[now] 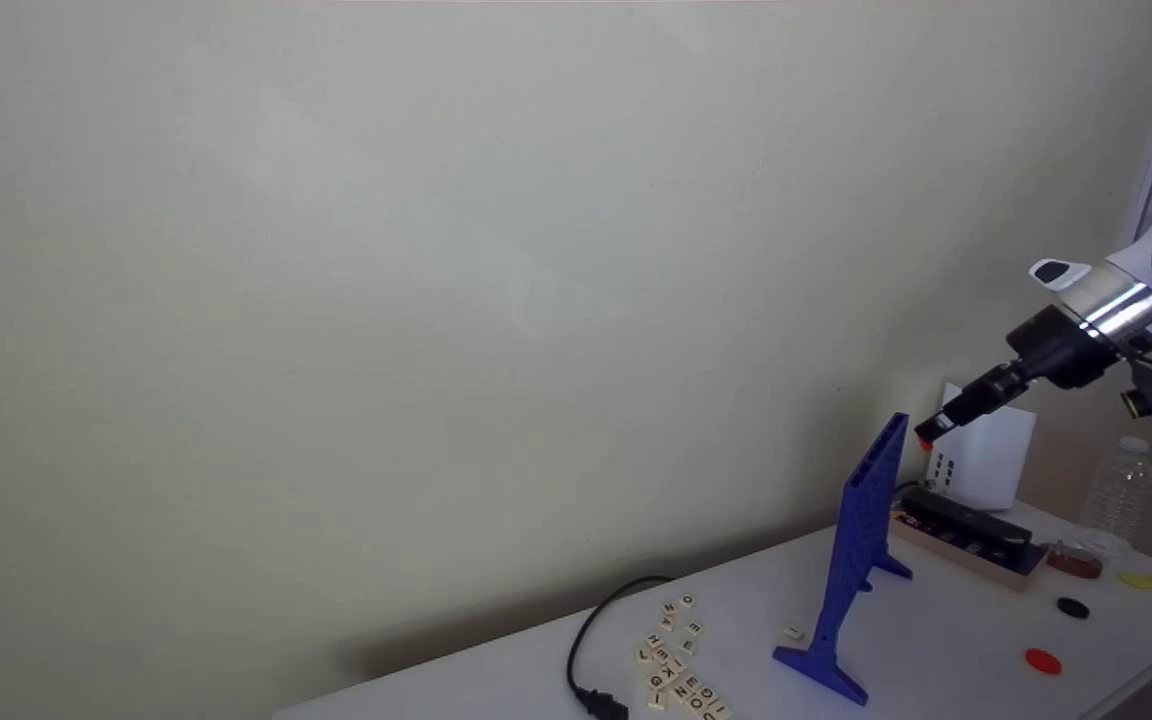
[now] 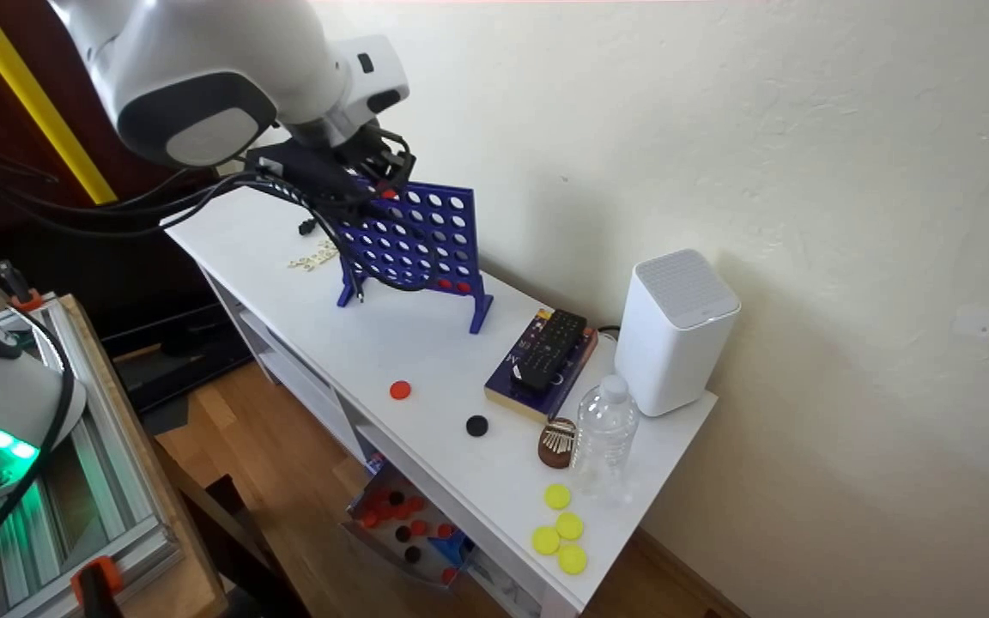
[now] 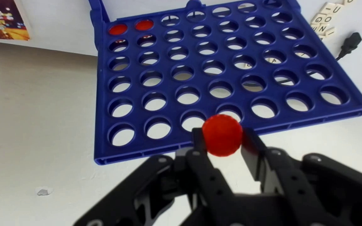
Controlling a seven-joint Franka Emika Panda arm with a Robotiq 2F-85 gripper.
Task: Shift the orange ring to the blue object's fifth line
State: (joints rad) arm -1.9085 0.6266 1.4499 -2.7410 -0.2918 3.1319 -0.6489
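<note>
The orange ring, a solid red-orange disc [image 3: 222, 135], is held between the fingertips of my gripper [image 1: 928, 434]. It also shows in both exterior views [image 1: 925, 445] [image 2: 388, 194]. The blue object [image 3: 104, 131] is an upright holed rack on feet, also in both exterior views [image 1: 861, 520] [image 2: 470, 236]. The disc is near the rack's slotted top edge. In the wrist view it overlaps a hole near the middle of the top row. In an exterior view it appears apart from the panel. Two red discs [image 3: 118, 29] [image 3: 144, 24] sit in the rack's bottom row at one side.
On the white table lie a loose red disc [image 2: 400, 390], a black disc [image 2: 476, 426], yellow discs [image 2: 570, 525], a book [image 2: 503, 386] with a remote [image 2: 550, 348], a bottle [image 2: 604, 433], a white box [image 2: 675, 335], letter tiles [image 1: 671, 665] and a black cable [image 1: 576, 640].
</note>
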